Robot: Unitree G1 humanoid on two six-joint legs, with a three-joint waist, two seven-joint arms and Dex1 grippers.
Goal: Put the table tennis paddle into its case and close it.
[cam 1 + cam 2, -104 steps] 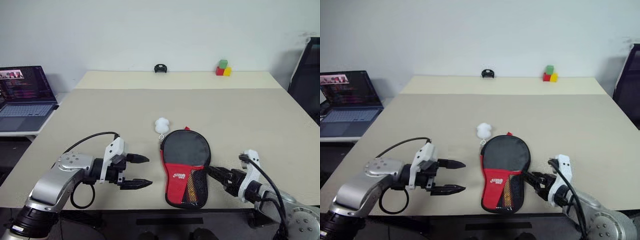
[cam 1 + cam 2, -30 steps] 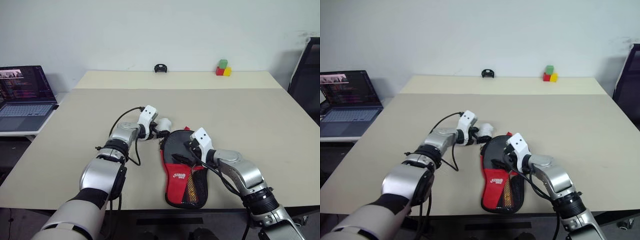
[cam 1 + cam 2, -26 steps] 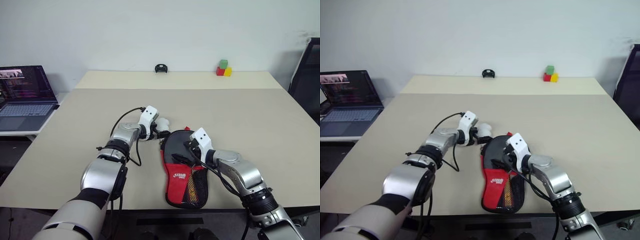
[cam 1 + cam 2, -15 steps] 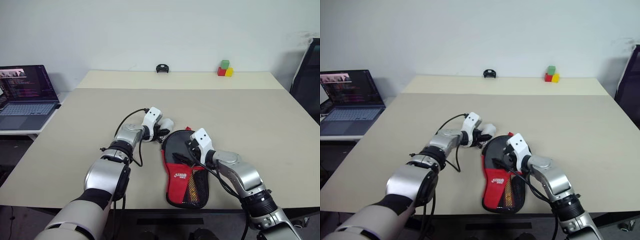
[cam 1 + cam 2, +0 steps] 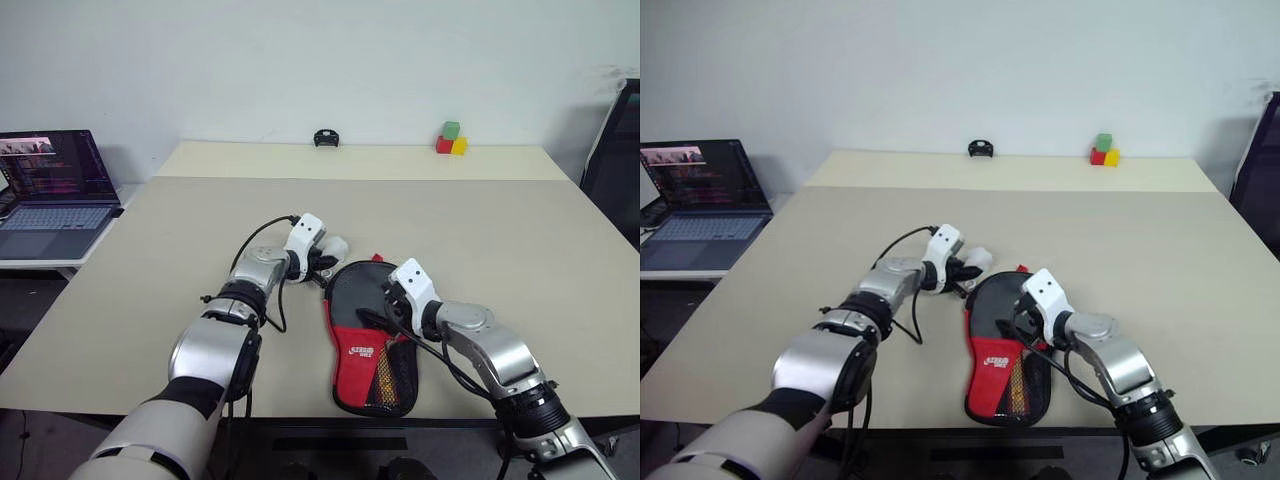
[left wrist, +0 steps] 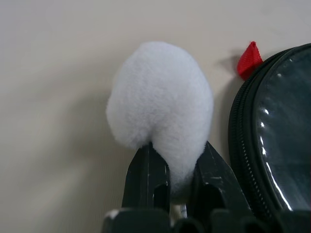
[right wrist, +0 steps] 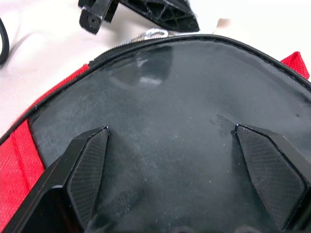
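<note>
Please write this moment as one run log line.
left gripper: shut on white pompom | right gripper: open over case | case: flat on table

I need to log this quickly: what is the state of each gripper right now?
Left gripper: shut on the white fluffy pom-pom beside the case.
Right gripper: open, fingers spread over the case's black face, holding nothing.

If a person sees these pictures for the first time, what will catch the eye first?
Probably the black and red case lying at the table's near edge, with the right tool spread open over its black top. Just beyond it, the left tool is shut on a fluffy white pompom. Far behind stand small coloured blocks.
</note>
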